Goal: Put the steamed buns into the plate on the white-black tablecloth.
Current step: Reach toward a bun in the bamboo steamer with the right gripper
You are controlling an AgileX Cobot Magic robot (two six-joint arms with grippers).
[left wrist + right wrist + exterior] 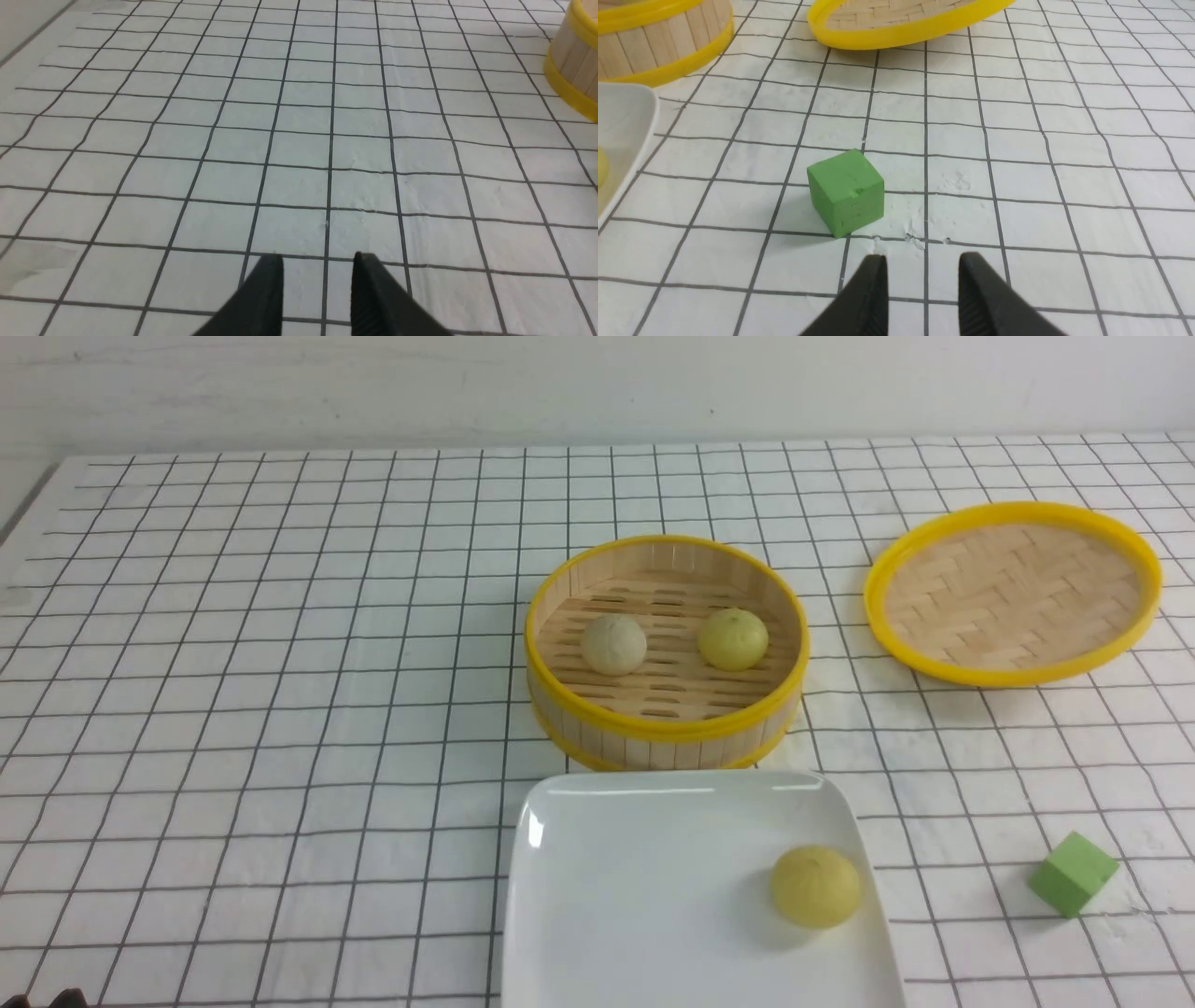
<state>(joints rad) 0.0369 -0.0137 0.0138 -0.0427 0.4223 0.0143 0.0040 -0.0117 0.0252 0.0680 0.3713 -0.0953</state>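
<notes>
Nearest us sits the plate point(653, 915) at the desk's near edge, presumably for a short carry from the steamer point(667, 733), where two buns point(613, 645) point(733, 639) wait! One yellow bun point(816, 887) rests by the plate's right side. Our left end effector point(317, 261) and right end effector point(923, 262) hang spread, empty, probably ready to grasp.

Left gripper point(318, 256): jaws parted, nothing between them. Right gripper point(923, 257): jaws likewise parted, nothing gripped. Both arms mostly outside the front view.
</notes>
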